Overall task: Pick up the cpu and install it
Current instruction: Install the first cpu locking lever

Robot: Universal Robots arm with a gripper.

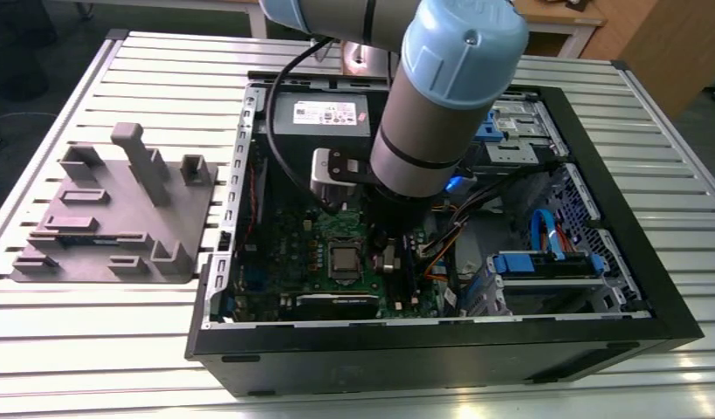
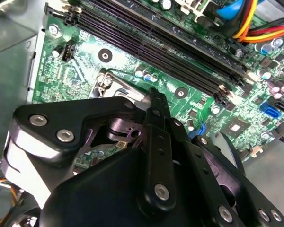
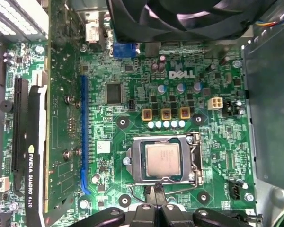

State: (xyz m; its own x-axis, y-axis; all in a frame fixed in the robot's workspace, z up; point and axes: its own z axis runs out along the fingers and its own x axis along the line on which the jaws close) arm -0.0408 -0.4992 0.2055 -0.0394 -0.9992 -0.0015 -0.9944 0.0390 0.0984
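cpu seated flat in motherboard socket, pincer just beside socket edge, fingertips pinched together, gripping nothing, apart from cpu

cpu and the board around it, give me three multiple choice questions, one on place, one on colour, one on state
1. Where is the cpu?
A. in the socket on the motherboard
B. on the grey fixture beside the case
C. on the power supply

2. What colour is the long slot beside the graphics card?
A. red
B. blue
C. white

3. How does the gripper stand to the cpu?
A. carrying it high above the case
B. low over the board, tips at the socket's edge
C. outside the case

Answers: 1 A, the silvery chip sits inside the socket frame in the first wrist view. 2 B, the slot is blue. 3 B, the tips meet just beside the socket frame.
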